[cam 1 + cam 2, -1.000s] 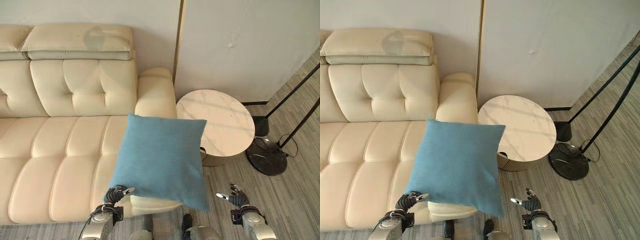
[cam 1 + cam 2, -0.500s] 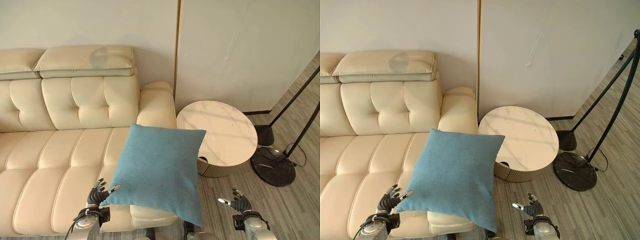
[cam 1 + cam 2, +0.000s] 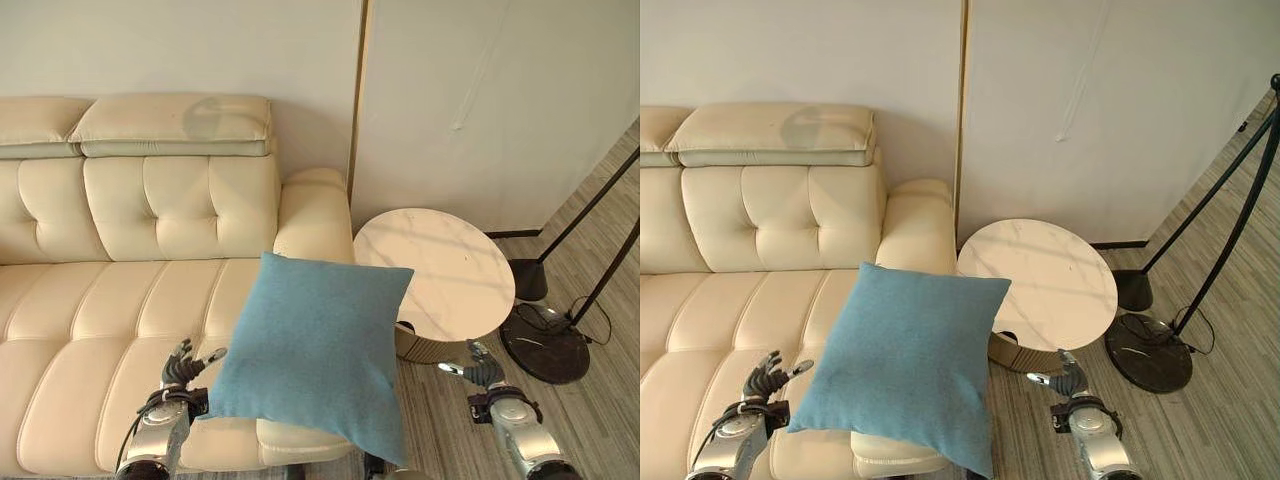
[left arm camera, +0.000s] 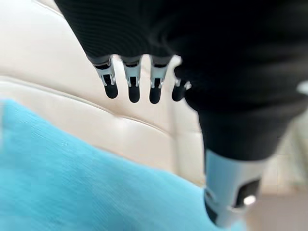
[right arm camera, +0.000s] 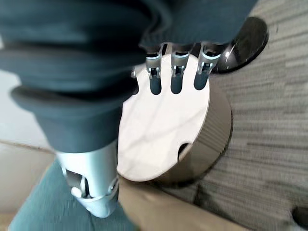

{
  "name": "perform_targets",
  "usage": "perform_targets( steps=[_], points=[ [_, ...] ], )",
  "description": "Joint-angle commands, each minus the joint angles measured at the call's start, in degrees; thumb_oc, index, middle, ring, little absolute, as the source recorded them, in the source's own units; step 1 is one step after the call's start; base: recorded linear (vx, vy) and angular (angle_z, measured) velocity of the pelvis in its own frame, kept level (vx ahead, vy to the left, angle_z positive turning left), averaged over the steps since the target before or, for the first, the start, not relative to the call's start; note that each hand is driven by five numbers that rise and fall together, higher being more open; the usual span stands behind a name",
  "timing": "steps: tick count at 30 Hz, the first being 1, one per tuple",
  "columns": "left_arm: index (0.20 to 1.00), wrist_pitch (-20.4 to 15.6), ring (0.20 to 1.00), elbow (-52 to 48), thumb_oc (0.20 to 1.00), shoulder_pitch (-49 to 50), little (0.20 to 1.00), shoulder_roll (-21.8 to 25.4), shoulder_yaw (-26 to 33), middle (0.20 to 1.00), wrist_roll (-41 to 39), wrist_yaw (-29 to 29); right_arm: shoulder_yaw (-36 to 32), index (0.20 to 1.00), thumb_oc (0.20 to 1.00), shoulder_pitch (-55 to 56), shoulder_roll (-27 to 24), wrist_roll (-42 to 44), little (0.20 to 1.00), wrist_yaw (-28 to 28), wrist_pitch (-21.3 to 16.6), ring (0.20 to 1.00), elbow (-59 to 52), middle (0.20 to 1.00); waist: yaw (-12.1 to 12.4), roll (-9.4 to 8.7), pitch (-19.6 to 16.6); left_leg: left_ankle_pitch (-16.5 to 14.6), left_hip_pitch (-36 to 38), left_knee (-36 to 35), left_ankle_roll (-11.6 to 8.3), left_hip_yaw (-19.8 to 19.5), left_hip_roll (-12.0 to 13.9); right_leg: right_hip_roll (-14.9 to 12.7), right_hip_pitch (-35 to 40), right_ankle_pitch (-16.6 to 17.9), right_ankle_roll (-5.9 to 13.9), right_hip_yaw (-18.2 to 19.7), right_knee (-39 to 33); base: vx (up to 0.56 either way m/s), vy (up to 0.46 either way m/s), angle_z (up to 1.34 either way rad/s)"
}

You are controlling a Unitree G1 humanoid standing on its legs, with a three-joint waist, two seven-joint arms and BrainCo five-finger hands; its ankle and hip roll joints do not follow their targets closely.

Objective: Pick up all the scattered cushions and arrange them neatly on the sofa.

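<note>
A blue square cushion [image 3: 310,350] stands tilted over the right end of the cream sofa [image 3: 120,300], its lower corner hanging past the seat's front edge. My left hand [image 3: 180,372] is at the cushion's lower left edge, over the seat, open, with its thumb pointing at the cloth. In the left wrist view its fingers [image 4: 134,82] are straight above the seat, with the cushion [image 4: 72,192] below them. My right hand [image 3: 480,372] is open to the cushion's right, low by the round table [image 3: 450,270], apart from the cushion.
The round marble-topped table [image 5: 159,130] stands against the sofa's right armrest [image 3: 312,215]. A floor lamp's dark round base [image 3: 545,340] and slanted black poles [image 3: 600,170] stand further right on the wood floor. The wall is right behind the sofa.
The view has shifted. My left hand, earlier under the cushion's lower left corner, now sits beside it with straight fingers. Both hands show higher, and the cushion leans further over the seat.
</note>
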Motion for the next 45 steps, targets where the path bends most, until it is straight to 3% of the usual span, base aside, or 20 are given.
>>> perform_targets(
  steps=[1,3,8,16,22,26,28,35,45],
  points=[
    [1.000,-1.0,1.000,3.8,1.000,-5.0,1.000,2.8,-1.7,1.000,-0.4,0.2,0.9,1.000,1.000,-5.8,0.9,0.5,1.000,-2.9,-1.3,1.000,1.9,1.000,-0.3,-0.40,1.2,-4.2,-1.1,0.0,0.04,-0.5,-0.7,-2.8,3.8,-11.1,3.58,0.6,2.6,-0.06,0.050,-0.08],
    [1.000,-0.8,1.000,14.1,1.000,-11.0,1.000,2.2,-4.5,1.000,-0.6,1.3,3.7,1.000,1.000,-10.8,3.1,2.7,1.000,-5.1,-1.7,1.000,7.8,1.000,-0.9,-0.17,2.4,-3.6,-3.9,0.0,0.12,-0.1,-0.6,-2.6,0.5,-10.7,3.48,1.4,2.7,-0.11,0.061,-0.06],
    [1.000,-1.6,1.000,15.7,1.000,-15.5,1.000,2.0,-6.7,1.000,-1.2,2.5,5.6,1.000,1.000,-14.6,4.5,4.5,1.000,-6.8,-2.7,1.000,10.2,1.000,-1.1,-0.36,4.3,-3.0,-7.5,0.5,0.11,0.1,-0.2,-2.5,-3.4,-10.2,3.33,2.0,3.3,-0.09,0.040,-0.03],
    [1.000,-3.6,1.000,7.7,1.000,-22.5,1.000,3.6,-11.4,1.000,-2.8,2.9,8.9,1.000,1.000,-20.4,3.9,3.3,1.000,-7.7,-2.5,1.000,8.2,1.000,-1.0,-1.28,6.8,-2.5,-12.8,2.3,0.10,0.3,-0.6,-2.8,-8.4,-8.9,3.31,2.8,4.7,-0.06,0.030,-0.04],
    [1.000,-4.2,1.000,-1.1,1.000,-27.7,1.000,7.9,-14.2,1.000,-2.0,1.5,10.0,1.000,1.000,-26.1,1.1,1.2,1.000,-7.6,-1.3,1.000,4.9,1.000,-0.9,-1.47,8.5,-2.8,-14.3,4.1,0.27,0.3,-1.0,-3.4,-9.5,-8.4,3.34,2.9,5.7,0.00,0.000,0.00],
    [1.000,-4.2,1.000,-6.8,1.000,-26.3,1.000,8.7,-14.6,1.000,-1.9,-0.1,10.2,1.000,1.000,-26.9,-0.3,-0.4,1.000,-6.4,-0.4,1.000,2.0,1.000,-0.7,-1.56,9.5,-3.0,-14.3,4.6,0.35,0.4,-1.1,-3.7,-9.5,-8.2,3.45,3.0,5.8,0.00,0.000,-0.01],
    [1.000,-4.0,1.000,-10.0,1.000,-22.8,1.000,6.2,-14.1,1.000,-3.6,-1.2,10.4,1.000,1.000,-26.0,-0.6,-1.8,1.000,-4.9,0.5,1.000,-0.7,1.000,-0.4,-1.63,9.8,-3.2,-14.0,4.7,0.43,0.5,-1.2,-3.7,-9.2,-8.3,3.41,3.1,5.9,0.01,0.001,-0.04],
    [1.000,-2.4,1.000,-11.3,1.000,-15.6,1.000,-1.2,-14.4,1.000,-4.4,-3.1,9.9,1.000,1.000,-21.7,0.9,-4.5,1.000,-3.5,2.0,1.000,-4.5,1.000,-0.5,-1.70,9.0,-3.8,-11.8,3.9,0.73,0.7,-1.4,-3.8,-7.3,-8.7,3.45,3.0,5.4,0.03,0.007,0.01],
    [1.000,-1.0,1.000,-12.8,1.000,-8.6,1.000,-3.6,-13.7,1.000,-2.9,-4.6,6.4,1.000,1.000,-11.0,3.4,-2.8,1.000,-2.2,2.0,1.000,-7.2,1.000,-0.8,-2.22,7.2,-4.0,-8.8,2.0,0.96,0.5,-1.4,-3.5,-4.8,-9.1,3.73,2.9,4.1,0.02,0.002,-0.01]
  ],
)
